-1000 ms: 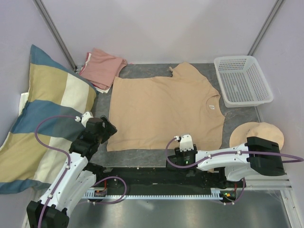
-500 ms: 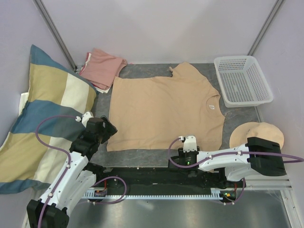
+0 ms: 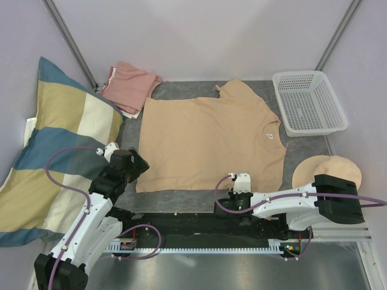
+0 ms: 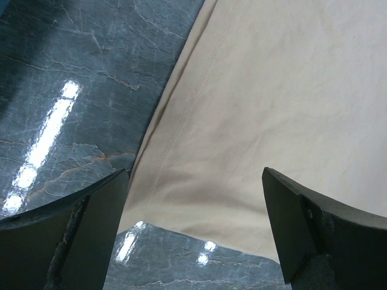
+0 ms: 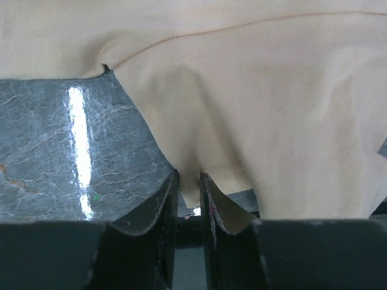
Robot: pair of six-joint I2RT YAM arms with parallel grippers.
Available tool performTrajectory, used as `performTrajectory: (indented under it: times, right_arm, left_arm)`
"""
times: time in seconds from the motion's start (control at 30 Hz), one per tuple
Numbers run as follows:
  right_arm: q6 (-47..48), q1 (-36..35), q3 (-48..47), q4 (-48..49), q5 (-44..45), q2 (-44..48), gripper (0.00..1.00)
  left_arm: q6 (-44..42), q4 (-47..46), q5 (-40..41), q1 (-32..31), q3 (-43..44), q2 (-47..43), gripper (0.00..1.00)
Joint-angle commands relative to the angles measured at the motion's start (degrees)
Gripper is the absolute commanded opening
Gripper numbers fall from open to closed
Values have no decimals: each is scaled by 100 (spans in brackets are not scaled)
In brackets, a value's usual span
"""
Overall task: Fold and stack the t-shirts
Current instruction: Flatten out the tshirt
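The tan t-shirt [image 3: 205, 136] lies spread flat on the dark table, its white neck label to the right. The folded salmon-pink t-shirt [image 3: 128, 86] lies at the back left. My left gripper [image 3: 134, 164] is open and empty over the tan shirt's near left corner; that corner [image 4: 242, 151] shows between its fingers [image 4: 72, 235]. My right gripper [image 3: 237, 194] is at the shirt's near edge. In the right wrist view it [image 5: 188, 184] is closing on the tan shirt's sleeve hem [image 5: 211, 174].
A big striped pillow [image 3: 54, 151] leans at the left. A white mesh basket [image 3: 309, 103] stands at the back right. A round beige hat-like thing [image 3: 329, 170] lies at the right, next to my right arm. Bare dark table [image 3: 181, 199] runs along the near edge.
My right gripper has closed further on the shirt's hem. The left arm has not moved.
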State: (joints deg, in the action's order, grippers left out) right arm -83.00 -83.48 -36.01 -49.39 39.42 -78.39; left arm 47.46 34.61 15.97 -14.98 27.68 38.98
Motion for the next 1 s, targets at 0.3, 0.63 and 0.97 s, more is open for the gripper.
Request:
performTrajectory:
  times: [0.3, 0.63, 0.97]
  right_arm:
    - [73, -37, -64, -159, -119, 43, 0]
    - [715, -265, -705, -133, -39, 52, 0]
    - [908, -502, -1004, -80, -303, -141, 0]
  left_arm:
    - [-79, -86, -6, -13, -8, -22, 100]
    - [-71, -86, -6, -13, -26, -57, 100]
    - [-70, -86, -15, -5, -26, -49, 100]
